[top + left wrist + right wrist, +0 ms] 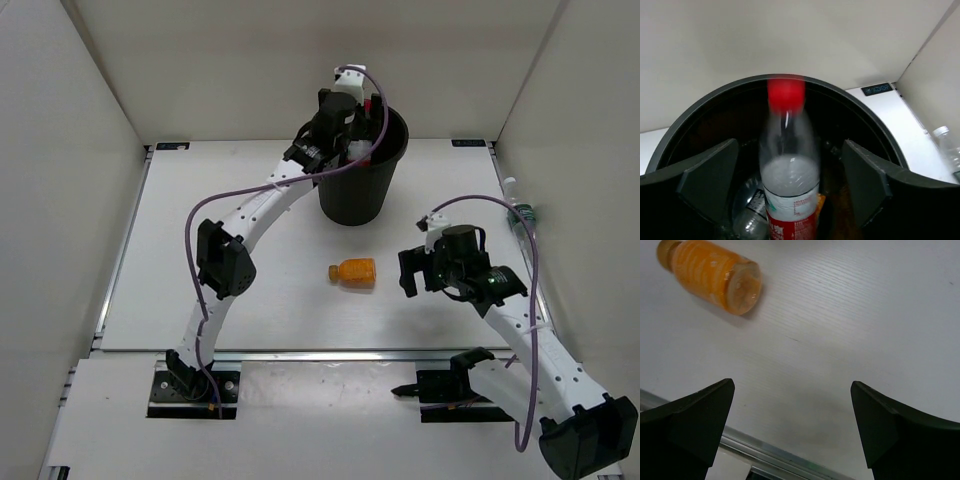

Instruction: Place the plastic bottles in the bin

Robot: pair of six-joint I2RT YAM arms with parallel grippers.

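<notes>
Bottle count: at least two at the bin, two out on the surface.
Left end effector [788,180] spread wide over the one bin [352,198]. One red-capped bottle [789,150] stands in the gap, touching neither finger, its cap blurred. One orange bottle [353,272] lies on the surface [300,320]. Near it, the right end effector [790,385] is wide and empty. One white-capped bottle [520,212] sits by the right wall.

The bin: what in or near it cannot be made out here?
- Top external: the left arm covers part of the mouth of the bin; the rest is dark.
- Left wrist: the red-capped bottle is blurred, its base cut off by the bottom edge.
- Left wrist: things deeper inside lie in shadow, uncountable.
- Left wrist: a clear bottle outside is cut by the right edge.
</notes>
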